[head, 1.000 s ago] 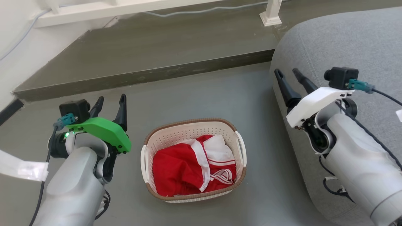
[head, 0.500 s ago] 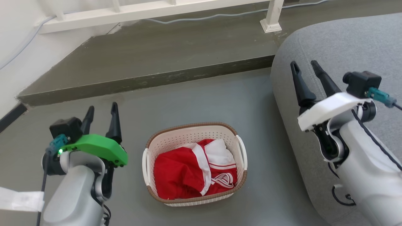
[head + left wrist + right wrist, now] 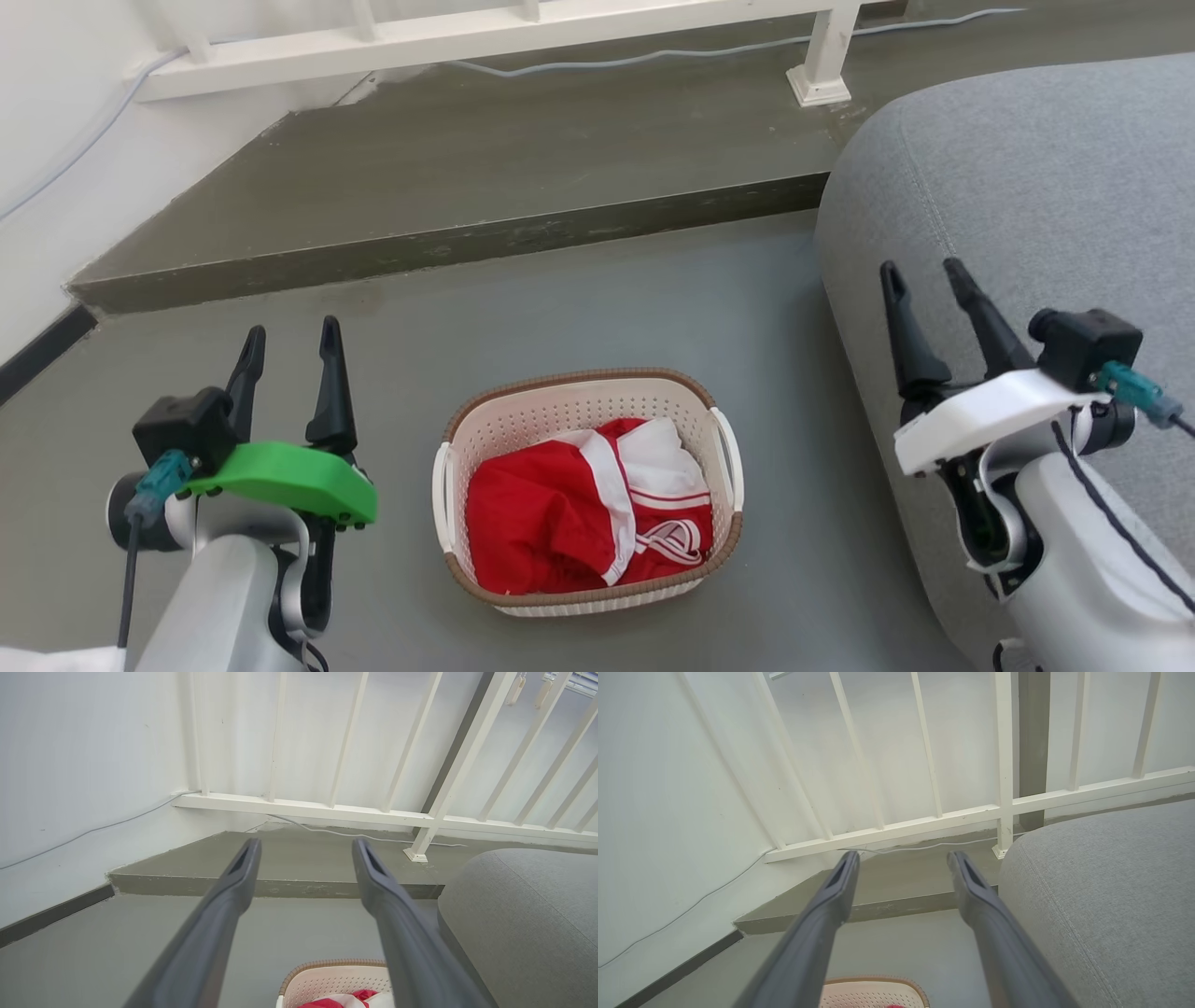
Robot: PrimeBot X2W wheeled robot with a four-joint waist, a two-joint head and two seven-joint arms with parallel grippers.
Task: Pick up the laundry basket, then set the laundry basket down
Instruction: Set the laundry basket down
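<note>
The laundry basket sits on the grey floor in the head view, cream-white with a brown rim and white side handles, holding red and white clothing. Its far rim also peeks in as the basket at the bottom of the left wrist view and as the basket in the right wrist view. My left gripper is open, well left of the basket and above the floor. My right gripper is open, to the right, in front of the grey sofa. Neither touches the basket.
A grey upholstered sofa fills the right side. A raised concrete step runs across behind the basket, with a white railing and a cable on it. A white wall stands at the left.
The camera view has shifted, showing more of the railing. Both grippers have dropped lower in the view and stay open. The basket rests on the floor as before.
</note>
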